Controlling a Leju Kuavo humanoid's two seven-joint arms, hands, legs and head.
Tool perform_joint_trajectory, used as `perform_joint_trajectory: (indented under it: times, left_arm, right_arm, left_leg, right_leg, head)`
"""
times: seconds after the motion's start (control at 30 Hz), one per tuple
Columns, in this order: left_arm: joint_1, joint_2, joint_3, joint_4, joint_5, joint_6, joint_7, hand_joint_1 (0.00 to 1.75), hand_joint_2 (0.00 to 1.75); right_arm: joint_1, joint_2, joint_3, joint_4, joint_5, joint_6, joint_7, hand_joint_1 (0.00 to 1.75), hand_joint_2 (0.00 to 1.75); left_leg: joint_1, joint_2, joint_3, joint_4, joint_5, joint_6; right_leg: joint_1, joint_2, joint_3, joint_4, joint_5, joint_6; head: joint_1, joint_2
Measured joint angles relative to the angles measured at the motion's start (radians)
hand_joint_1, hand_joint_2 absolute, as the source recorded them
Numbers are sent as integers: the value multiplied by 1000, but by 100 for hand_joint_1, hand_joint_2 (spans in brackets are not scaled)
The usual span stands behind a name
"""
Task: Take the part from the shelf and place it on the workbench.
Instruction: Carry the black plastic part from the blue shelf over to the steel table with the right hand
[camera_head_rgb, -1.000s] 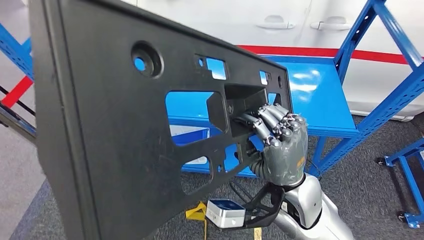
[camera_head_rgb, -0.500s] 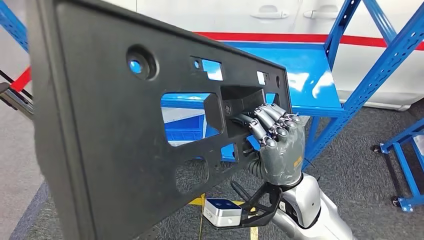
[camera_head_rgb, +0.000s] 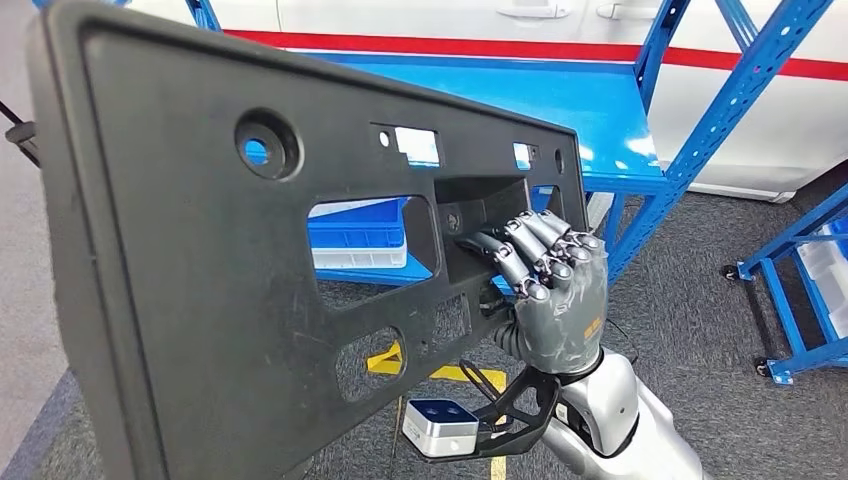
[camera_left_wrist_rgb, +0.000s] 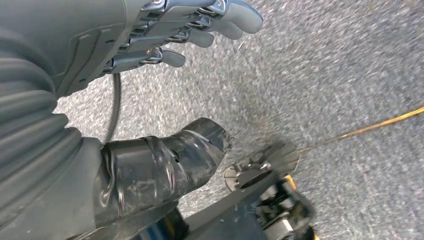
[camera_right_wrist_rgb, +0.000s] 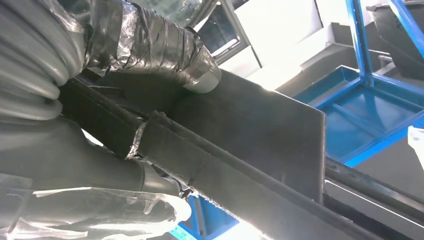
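Held upright across the left and centre of the head view, long axis left to right: black part (camera_head_rgb: 230, 270), gripped at a right-side opening by right hand (camera_head_rgb: 555, 295); left hand (camera_left_wrist_rgb: 165, 40) hanging, fingers spread, holding nothing.

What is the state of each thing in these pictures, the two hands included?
black panel: off the shelf, held up in the air, tilted
right hand: grips the panel at a cut-out near its edge
left hand: holds nothing, fingers apart, above the grey carpet
blue shelf: its top board bare where it shows
blue bin: seen through a cut-out, contents cannot be told
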Motion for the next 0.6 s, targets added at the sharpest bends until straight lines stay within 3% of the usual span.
perform_joint_trajectory:
  times: [0.03, 0.1, 0.13, 0.17, 0.2, 0.27, 0.3, 0.33, 0.37, 0.4, 0.43, 0.5, 0.53, 0.6]
  left_arm:
    - [1, 0, 0, 0, 1, 0, -1, 0, 175]
    - [4, 1, 0, 0, 6, 0, -3, 0, 175]
    - [5, 1, 0, 0, 9, 1, -4, 0, 175]
    - [7, 1, 0, 0, 14, 2, -6, 0, 175]
    - [8, 0, 0, 0, 19, 4, -7, 0, 175]
    - [10, -4, 0, 0, 27, 6, -10, 0, 175]
    - [10, -5, 0, 0, 30, 6, -11, 0, 175]
    - [10, -6, 0, 0, 32, 7, -12, 0, 175]
    - [10, -6, 0, 0, 33, 7, -12, 0, 175]
    - [10, -7, 0, 0, 35, 8, -12, 0, 175]
    - [9, -7, 0, 0, 37, 8, -13, 0, 175]
    - [6, -7, 0, 0, 39, 9, -14, 0, 175]
    - [5, -7, 0, 0, 39, 9, -15, 0, 175]
    - [4, -7, 0, 0, 39, 9, -15, 0, 175]
  right_arm:
    - [0, 0, 0, 0, -2, 0, 0, 175, 175]
    - [-2, -1, 1, 2, -7, -1, 1, 175, 175]
    - [-3, -1, 2, 3, -11, -1, 2, 175, 175]
    - [-5, -1, 3, 3, -16, -1, 2, 175, 175]
    - [-7, 0, 3, 4, -22, -1, 2, 175, 175]
    - [-13, 0, 6, 6, -31, 0, 2, 175, 175]
    - [-15, 0, 7, 9, -34, 0, 2, 175, 175]
    - [-16, 0, 9, 11, -36, -1, 2, 175, 175]
    - [-17, 0, 11, 13, -36, -1, 2, 175, 175]
    - [-17, 0, 13, 15, -37, -1, 2, 175, 175]
    - [-17, 0, 14, 16, -39, -2, 2, 175, 175]
    - [-19, 0, 14, 17, -43, -3, 2, 175, 175]
    - [-21, 0, 15, 18, -45, -4, 2, 175, 175]
    - [-22, 1, 16, 19, -49, -5, 2, 175, 175]
  left_leg:
    - [1, -1, -8, 10, 7, -4]
    - [6, -5, -12, 14, 20, -13]
    - [9, -6, -19, 19, 11, -18]
    - [11, -7, -32, 37, -18, -24]
    - [14, -8, -50, 74, -65, -29]
    - [18, -8, -90, 194, -168, -37]
    - [20, -8, -100, 253, -194, -39]
    - [21, -8, -95, 290, -196, -38]
    - [21, -8, -73, 295, -180, -36]
    - [20, -9, -32, 263, -157, -34]
    - [20, -10, 27, 204, -143, -31]
    - [15, -15, 137, 64, -153, -25]
    - [11, -18, 166, 23, -160, -23]
    - [5, -19, 172, -5, -151, -16]
  right_leg:
    - [5, 3, 16, -29, -18, -9]
    - [11, 3, 8, -36, -10, -32]
    - [12, 1, 1, -35, 0, -41]
    - [11, -1, -8, -36, 12, -49]
    - [10, -3, -20, -37, 25, -56]
    - [12, -3, -49, -37, 50, -61]
    - [13, -3, -64, -37, 61, -61]
    - [14, -3, -79, -37, 72, -61]
    - [15, -3, -94, -37, 83, -59]
    - [14, -3, -108, -37, 94, -58]
    - [14, -2, -120, -37, 104, -55]
    - [12, -2, -133, -40, 123, -45]
    - [11, -2, -134, -45, 132, -39]
    - [8, -2, -133, -58, 150, -25]
  head:
    - [1, 0]
    - [6, 0]
    - [9, 0]
    - [8, 0]
    - [6, 0]
    - [1, 0]
    - [1, 0]
    - [2, 0]
    - [2, 0]
    - [2, 0]
    - [2, 0]
    - [2, 0]
    - [0, 0]
    - [-2, 0]
